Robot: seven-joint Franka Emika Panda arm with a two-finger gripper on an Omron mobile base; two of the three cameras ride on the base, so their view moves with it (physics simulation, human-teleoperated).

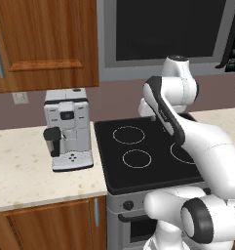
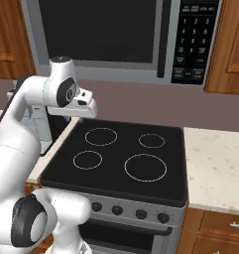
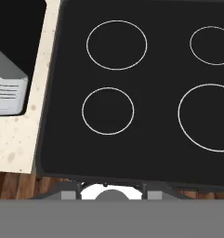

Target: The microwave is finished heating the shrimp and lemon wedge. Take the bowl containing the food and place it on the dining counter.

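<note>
The microwave door is shut; the arm must open it first. I cannot tell how open the pincer is.

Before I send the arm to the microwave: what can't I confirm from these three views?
- Bowl, shrimp, lemon wedge: unseen; the microwave door is shut, its glass dark in both base views.
- Microwave handle side: cut off by the left base view's right edge.
- Gripper jaws: fingertips barely rise at the hand view's bottom edge; open or shut unclear.
- Coffee machine: cropped at the hand view's left edge.
</note>
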